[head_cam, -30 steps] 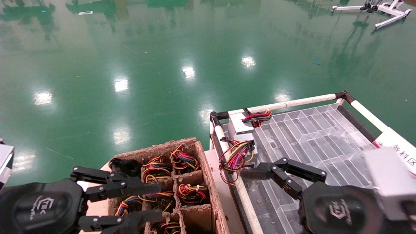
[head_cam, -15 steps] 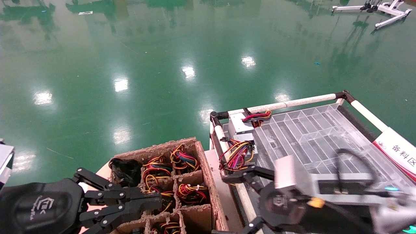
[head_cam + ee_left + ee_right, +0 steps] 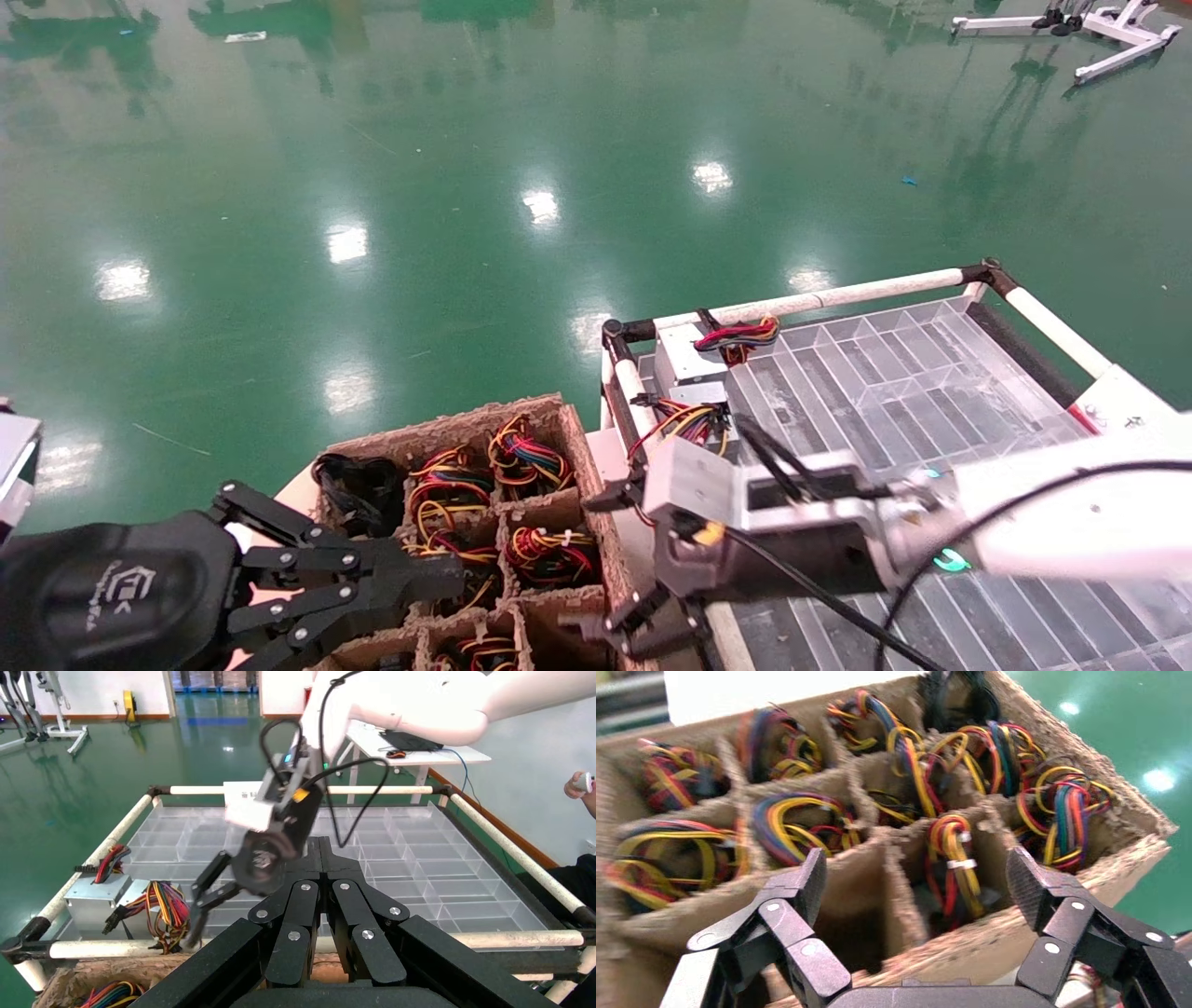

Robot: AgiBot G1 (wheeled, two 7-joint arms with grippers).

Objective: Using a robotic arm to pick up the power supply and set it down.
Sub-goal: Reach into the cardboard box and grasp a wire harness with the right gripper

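Two silver-grey power supplies with coloured wire bundles lie on the clear tray's far-left corner, one (image 3: 684, 359) behind the other (image 3: 700, 410); the left wrist view shows them too (image 3: 91, 899). More wire bundles (image 3: 549, 550) stick up from the compartments of a cardboard box (image 3: 582, 447). My right gripper (image 3: 601, 567) hangs open over the box's right edge, its fingers (image 3: 807, 881) spread above a compartment holding a red-yellow bundle (image 3: 951, 860). Nothing is between them. At the box's left side, my left gripper (image 3: 456, 578) is shut and empty.
The divided clear tray (image 3: 894, 391) is framed by white rails with black corner joints (image 3: 615, 331). A white label card (image 3: 1117, 401) stands at its right side. Glossy green floor lies beyond. My right forearm (image 3: 1071, 522) crosses the tray's front.
My right arm swung left from above the tray to the cardboard box's right edge, gripper staying open. My left gripper's fingers went from open to shut.
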